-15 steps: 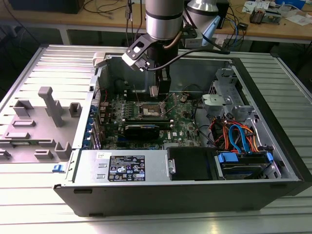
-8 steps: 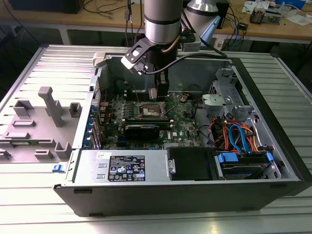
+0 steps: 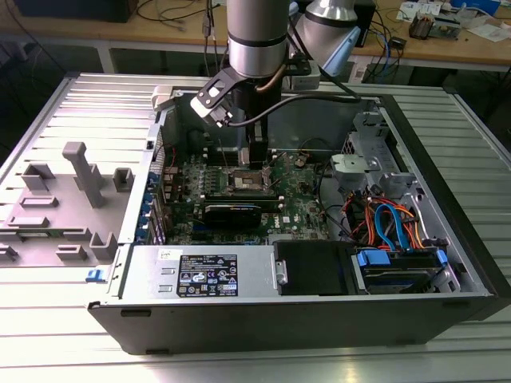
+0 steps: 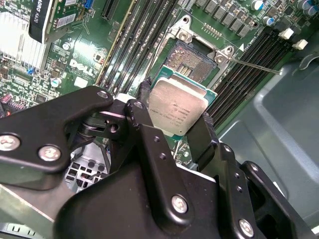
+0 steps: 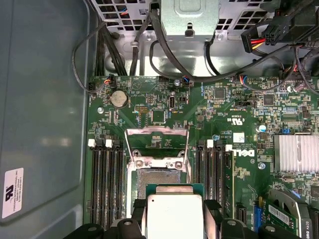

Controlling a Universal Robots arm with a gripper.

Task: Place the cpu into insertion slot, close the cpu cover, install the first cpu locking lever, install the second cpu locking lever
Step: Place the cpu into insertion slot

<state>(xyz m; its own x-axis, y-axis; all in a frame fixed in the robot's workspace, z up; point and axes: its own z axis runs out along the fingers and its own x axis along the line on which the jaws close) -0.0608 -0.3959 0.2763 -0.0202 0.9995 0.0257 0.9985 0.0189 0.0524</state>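
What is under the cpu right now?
The open slot, its contacts showing beyond the cpu. The rest of the slot is covered by the cpu, held in the end effector.

Arm [image 3: 255, 36]: silver-grey cylindrical wrist segment, with a black cable [image 3: 319, 96] running off its side. Gripper [image 4: 177, 112]: matte black angular link plates and slim black fingers [image 4: 200, 137]. Links fastened with silver round-head screws [image 4: 50, 153].

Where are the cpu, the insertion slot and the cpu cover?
cpu [image 4: 178, 109], second wrist view, middle of silver top.
insertion slot [image 5: 158, 177], first wrist view, dark contact field.
cpu cover [image 5: 156, 131], first wrist view, frame's outer bar.
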